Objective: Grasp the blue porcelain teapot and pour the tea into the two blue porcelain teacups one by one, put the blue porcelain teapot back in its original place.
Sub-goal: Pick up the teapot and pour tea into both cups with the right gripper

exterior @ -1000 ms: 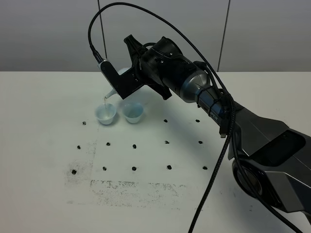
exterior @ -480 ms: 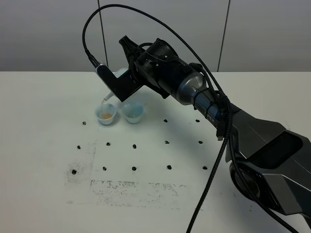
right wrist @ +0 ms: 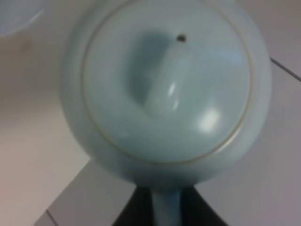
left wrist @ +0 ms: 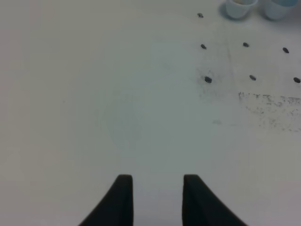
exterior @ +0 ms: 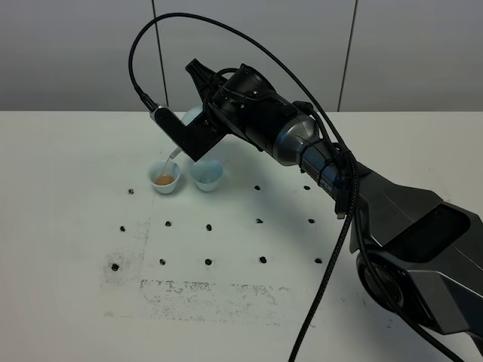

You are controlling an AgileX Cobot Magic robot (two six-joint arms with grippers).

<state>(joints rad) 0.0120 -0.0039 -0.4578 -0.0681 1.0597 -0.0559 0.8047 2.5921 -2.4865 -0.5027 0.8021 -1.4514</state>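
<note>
Blue porcelain teapot (right wrist: 164,94) aloft, upper-left centre of exterior frame, tipped spout-down over left teacup (exterior: 166,179), which holds amber tea. Right jaws clamp teapot handle. Second teacup (exterior: 206,175) just right of first, seemingly unfilled: next pour likely needs spout moved rightward. Left jaws parted, holding nothing.

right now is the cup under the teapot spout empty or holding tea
Holding tea: orange-brown liquid shows inside the teacup below the spout of the teapot. How full, cannot tell.
</note>
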